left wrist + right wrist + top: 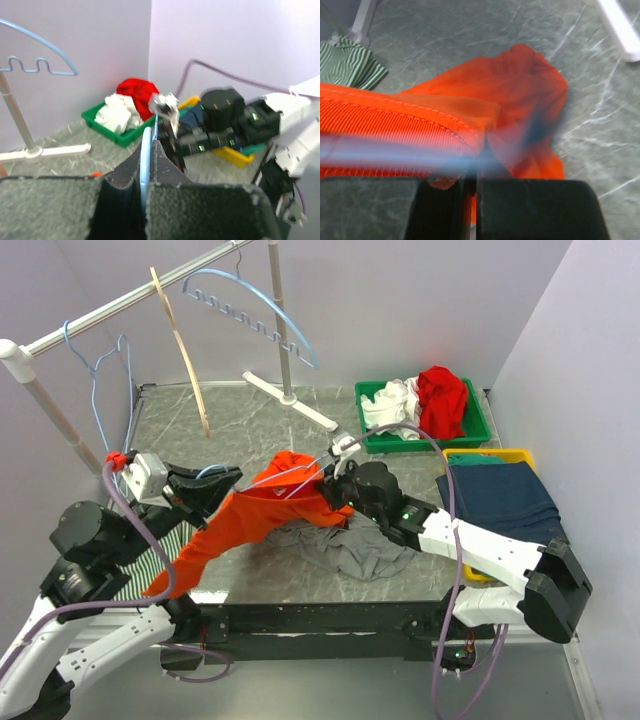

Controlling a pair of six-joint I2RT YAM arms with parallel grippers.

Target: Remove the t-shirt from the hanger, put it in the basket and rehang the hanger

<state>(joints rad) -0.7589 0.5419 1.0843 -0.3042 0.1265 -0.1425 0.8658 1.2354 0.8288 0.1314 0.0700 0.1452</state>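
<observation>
Left pincer (218, 483) clamps the hanger (146, 150) steady over the counter (250, 420) so right pincer (328, 487), gripping the orange t-shirt (250, 518), can strip it off.

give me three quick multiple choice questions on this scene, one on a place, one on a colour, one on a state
1. Where is the green bin?
A) far right of the table
B) near left corner
C) hung on the rail

2. What colour is the shirt on the held hanger?
A) grey
B) orange
C) white

3. The left gripper is
A) open above the table
B) shut on a grey cloth
C) shut on the hanger

Answers: 1 A, the top view shows it at the back right; 2 B, the fabric is plainly orange; 3 C, its wrist view shows the blue wire pinched between the fingers.
</observation>
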